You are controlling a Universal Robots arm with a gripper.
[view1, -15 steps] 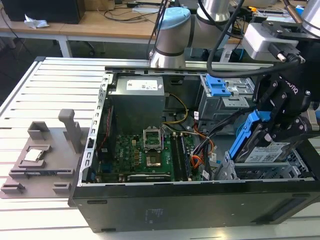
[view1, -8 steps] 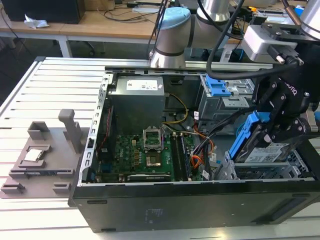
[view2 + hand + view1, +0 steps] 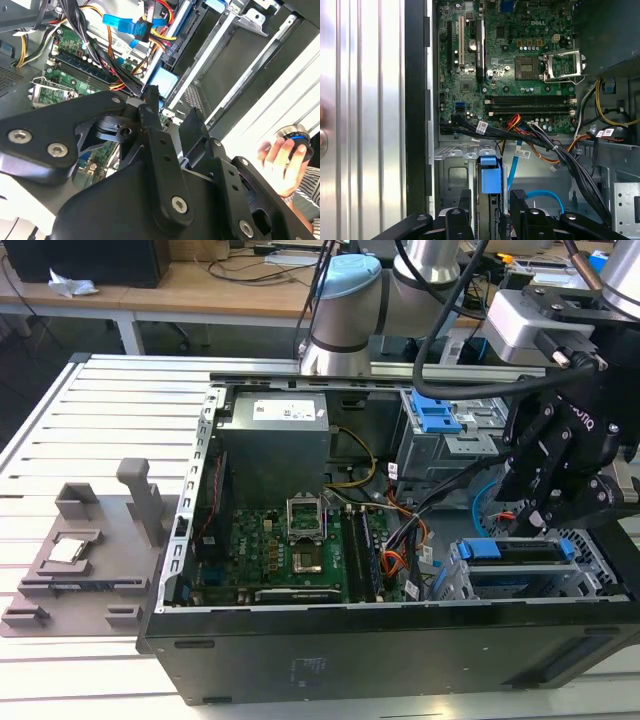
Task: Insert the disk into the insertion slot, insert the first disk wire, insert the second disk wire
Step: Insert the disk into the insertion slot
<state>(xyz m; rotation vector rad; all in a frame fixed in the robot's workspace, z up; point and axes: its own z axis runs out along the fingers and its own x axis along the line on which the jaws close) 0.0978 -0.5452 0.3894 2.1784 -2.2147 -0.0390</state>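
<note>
Gripper (image 3: 491, 196): black, angular links; fingers (image 3: 519, 200) stand apart, released, grasping nothing. It hangs directly over the drive bays at one end of the case.

Containers:
- Computer case (image 3: 350, 660): black sheet metal, side panel off, lying flat on the table (image 3: 120, 400), which is pale ribbed metal slats.
- Insertion slot (image 3: 452, 585): silver perforated cage directly under the gripper. The disk (image 3: 489, 175) sits inside it. In the first wrist view the end of its bright blue plastic carrier shows between the two fingers, clear of both.
- Taller grey cage (image 3: 450, 445): just beyond the gripper, beside the slot, with blue clips (image 3: 435, 415) on top.
- Rest of the case, well away from the gripper: green motherboard (image 3: 280, 560) with a square metal socket frame, and a grey boxy power supply (image 3: 275, 445).

Wires: a black cable bundle (image 3: 520, 137) runs between board and cages. A light blue flat cable (image 3: 514, 165) lies loose just beside the fingertips.

Labels: white sticker on the power supply and small white tags on the cables; print too small to make out.

Outside the case, far from the gripper: grey moulded fixture (image 3: 90, 540) on the slats. In the second wrist view, a person's hand (image 3: 277, 162) rests on a round object.
</note>
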